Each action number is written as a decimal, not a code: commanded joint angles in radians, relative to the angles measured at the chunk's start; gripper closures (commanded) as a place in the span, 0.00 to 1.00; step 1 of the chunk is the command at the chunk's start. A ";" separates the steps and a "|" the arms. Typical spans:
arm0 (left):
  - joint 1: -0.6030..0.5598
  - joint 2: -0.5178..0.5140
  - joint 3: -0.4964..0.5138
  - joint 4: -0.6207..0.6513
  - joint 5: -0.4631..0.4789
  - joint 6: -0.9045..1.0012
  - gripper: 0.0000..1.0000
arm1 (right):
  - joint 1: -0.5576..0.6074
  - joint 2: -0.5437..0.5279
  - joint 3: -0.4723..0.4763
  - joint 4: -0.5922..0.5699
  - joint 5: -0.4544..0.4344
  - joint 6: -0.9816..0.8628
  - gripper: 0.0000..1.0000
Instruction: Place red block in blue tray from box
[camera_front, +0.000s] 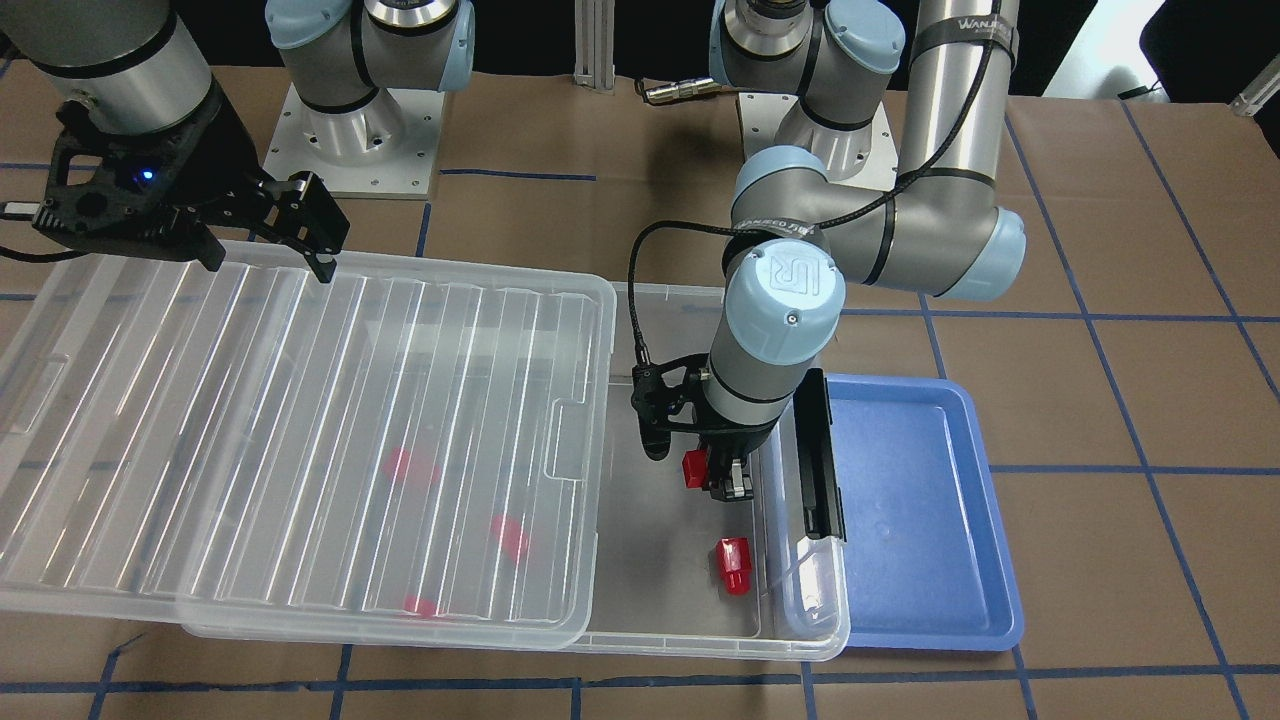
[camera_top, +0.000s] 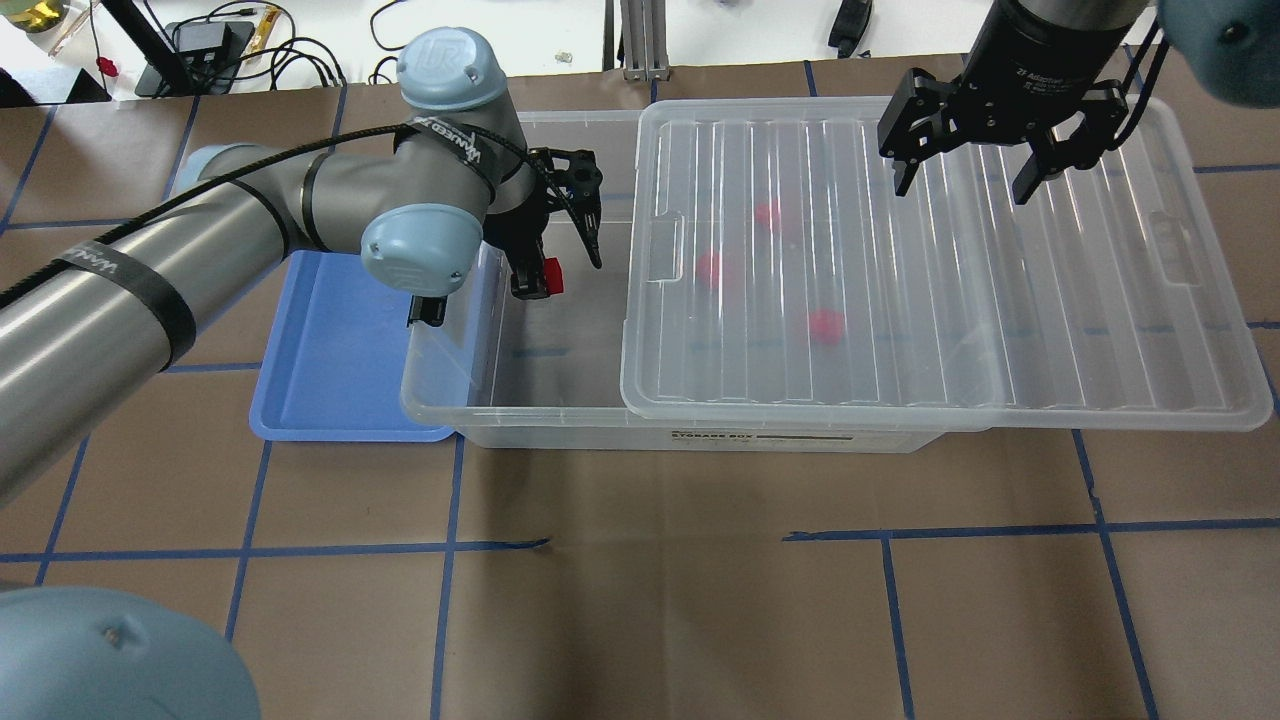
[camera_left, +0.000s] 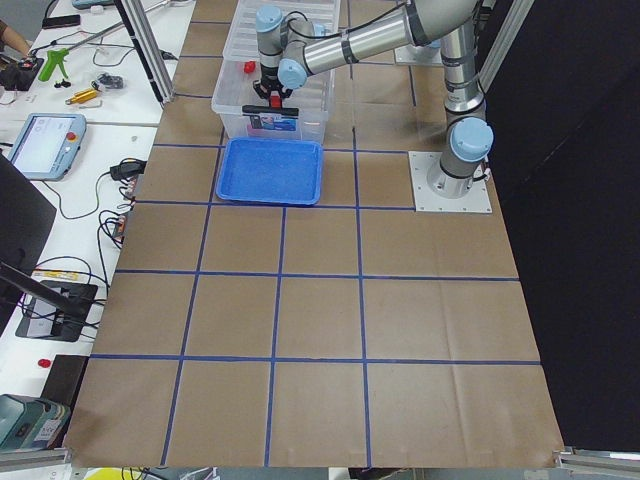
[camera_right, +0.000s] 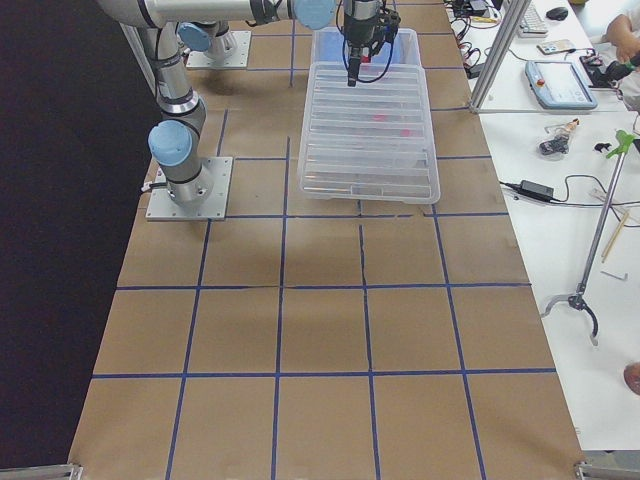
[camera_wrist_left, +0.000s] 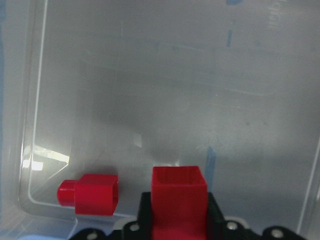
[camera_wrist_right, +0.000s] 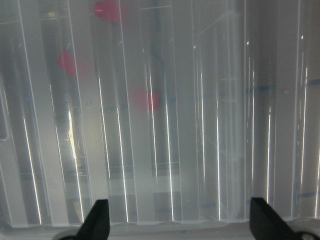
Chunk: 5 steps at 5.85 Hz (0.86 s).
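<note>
My left gripper (camera_front: 712, 473) is shut on a red block (camera_front: 694, 469), holding it above the open end of the box (camera_front: 700, 640); the block also shows in the overhead view (camera_top: 549, 277) and the left wrist view (camera_wrist_left: 179, 200). Another red block (camera_front: 734, 565) lies on the box floor below it, also in the left wrist view (camera_wrist_left: 90, 194). Three more red blocks (camera_front: 411, 466) show blurred under the ribbed clear lid (camera_front: 250, 430). The blue tray (camera_front: 920, 520) lies beside the box's latch end. My right gripper (camera_top: 985, 165) is open and empty above the lid's far edge.
The lid is slid sideways, covering most of the box and overhanging its end (camera_top: 1200, 300). The black latch bar (camera_front: 818, 460) stands on the box wall between the box and the tray. The arm bases (camera_front: 350, 130) stand behind the box.
</note>
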 joint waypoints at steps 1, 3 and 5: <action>0.059 0.105 0.073 -0.212 0.002 -0.002 0.91 | -0.003 0.001 0.001 -0.001 -0.005 -0.007 0.00; 0.266 0.176 0.040 -0.275 -0.002 0.136 0.91 | -0.099 0.003 0.002 -0.006 -0.028 -0.126 0.00; 0.348 0.151 -0.044 -0.153 -0.004 0.336 0.90 | -0.335 0.023 0.013 -0.009 -0.032 -0.421 0.00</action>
